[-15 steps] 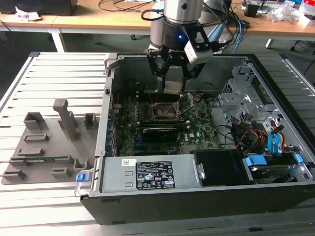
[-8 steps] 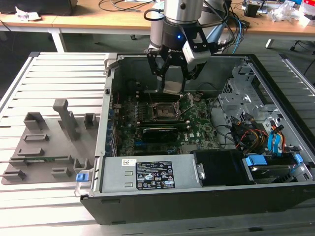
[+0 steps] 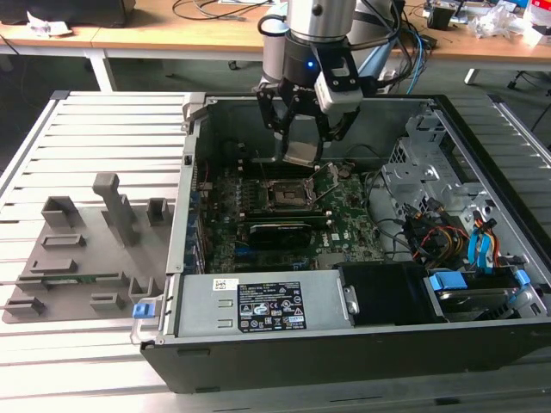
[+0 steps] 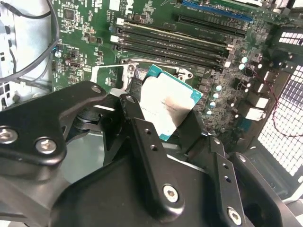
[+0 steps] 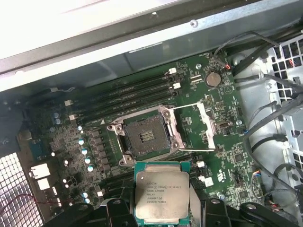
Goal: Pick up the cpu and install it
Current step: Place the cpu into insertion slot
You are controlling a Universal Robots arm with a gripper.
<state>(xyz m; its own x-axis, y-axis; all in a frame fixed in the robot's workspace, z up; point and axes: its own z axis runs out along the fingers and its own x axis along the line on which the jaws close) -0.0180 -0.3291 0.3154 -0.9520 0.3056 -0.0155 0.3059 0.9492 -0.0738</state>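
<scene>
Gripping the cpu (image 5: 162, 194) by two opposite edges, claw (image 3: 303, 148) about half open on it, black fingers (image 4: 142, 137) flanking the pale metal top in both wrist views. Hanging inside the computer case (image 3: 344, 361), clear above the motherboard (image 5: 227, 156), with the open socket (image 5: 144, 137) below and a little ahead of the fingertips, its hinged frame (image 5: 204, 124) swung aside, chip and socket well apart. Judged light, thin and stiff, smooth at the rim and so apt to slide or twist under a weak pinch. Probably delicate on the underside, like the socket contacts beneath. Best held by the bare side edges alone, never by the flat faces or corners.
</scene>
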